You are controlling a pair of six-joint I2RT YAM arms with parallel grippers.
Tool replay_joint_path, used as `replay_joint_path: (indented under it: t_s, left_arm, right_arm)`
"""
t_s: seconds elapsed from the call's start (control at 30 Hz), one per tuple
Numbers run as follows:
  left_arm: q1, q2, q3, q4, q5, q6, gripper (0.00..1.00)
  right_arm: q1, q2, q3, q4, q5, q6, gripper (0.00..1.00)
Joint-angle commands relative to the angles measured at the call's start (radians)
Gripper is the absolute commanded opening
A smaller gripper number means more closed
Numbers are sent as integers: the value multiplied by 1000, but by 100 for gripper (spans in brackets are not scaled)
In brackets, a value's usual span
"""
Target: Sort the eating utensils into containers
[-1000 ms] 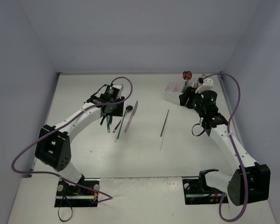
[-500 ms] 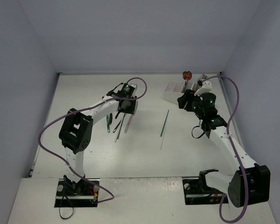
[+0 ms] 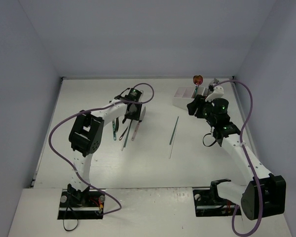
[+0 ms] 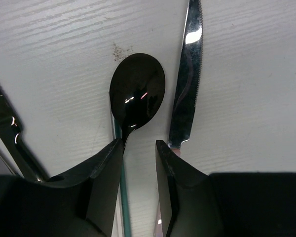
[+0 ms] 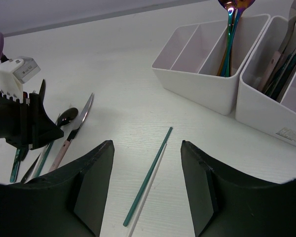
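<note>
L gripper (image 4: pixel 139 148) jaws partly open, straddling black spoon (image 4: pixel 137 94) neck on table (image 4: pixel 246 123), nothing clamped yet; knife (image 4: pixel 187 74) just beside. Spoon prob light, stiff, slick metal, lying flat: pinch thin neck/handle. R gripper (image 5: pixel 147 148) wide open, empty, near containers (image 5: pixel 192 81).

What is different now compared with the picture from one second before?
The left end effector moved right and now sits over the black spoon. Its jaws flank the spoon's neck but have not closed. Nothing was taken or let go. The right end effector, knife, sticks and containers stayed in place.
</note>
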State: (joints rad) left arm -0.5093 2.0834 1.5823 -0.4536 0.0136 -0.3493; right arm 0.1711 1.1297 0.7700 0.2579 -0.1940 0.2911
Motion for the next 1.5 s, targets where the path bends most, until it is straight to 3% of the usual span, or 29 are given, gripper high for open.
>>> replay_joint_path:
  t_s: [0.0, 0.43, 0.63, 0.8, 1.47]
  left_arm:
    - [8, -25, 58, -4, -40, 33, 30]
    - [23, 17, 84, -23, -44, 75, 28]
    - [25, 9, 93, -20, -37, 96, 9]
    - [23, -22, 101, -18, -28, 125, 0]
    - [96, -216, 72, 87, 137, 233, 0]
  right_arm:
    - [5, -17, 6, 75, -26, 5, 54]
    - [5, -6, 6, 76, -45, 3, 54]
    - [6, -7, 6, 75, -45, 3, 54]
    - [7, -5, 7, 75, -49, 3, 54]
    - [98, 18, 88, 73, -194, -60, 54]
